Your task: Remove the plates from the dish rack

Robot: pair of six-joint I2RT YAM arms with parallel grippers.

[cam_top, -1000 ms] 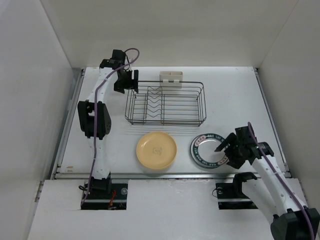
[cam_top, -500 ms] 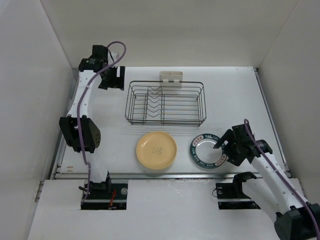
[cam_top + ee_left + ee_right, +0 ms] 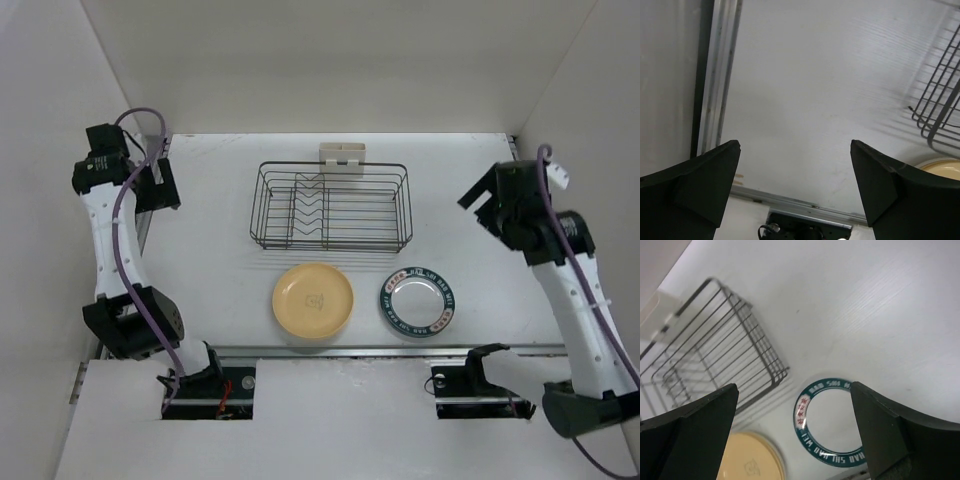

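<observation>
The left jaws are standing wide with nothing between them, hanging over bare bench [image 3: 805, 90] near its far left edge. The right jaws are gaping just as wide and just as empty, high above the bench's right side and looking down on the plates.

The dish rack [image 3: 330, 205] is sitting mid-bench, and no plate is showing between its zigzag dividers in any view. The yellow plate [image 3: 313, 300] is lying flat in front of it, and the green-rimmed plate [image 3: 418, 302] is lying flat just beside that one, apart from it. By the look of things the unloading is done and the step in hand is clearing away.

Doing that well means keeping both pairs of jaws high and wide. It also means bringing the left arm [image 3: 110, 230] and right arm [image 3: 565, 280] home along the outer sides of the bench. Their purple cables should be staying off the rack wires, and nothing should be sweeping low over the plates.

Counting up:
- Two plates, both on the bench, none in the rack.
- One wire rack.
- One white holder [image 3: 342, 155], clipped to the rack's far long side.
- Two arms.
</observation>
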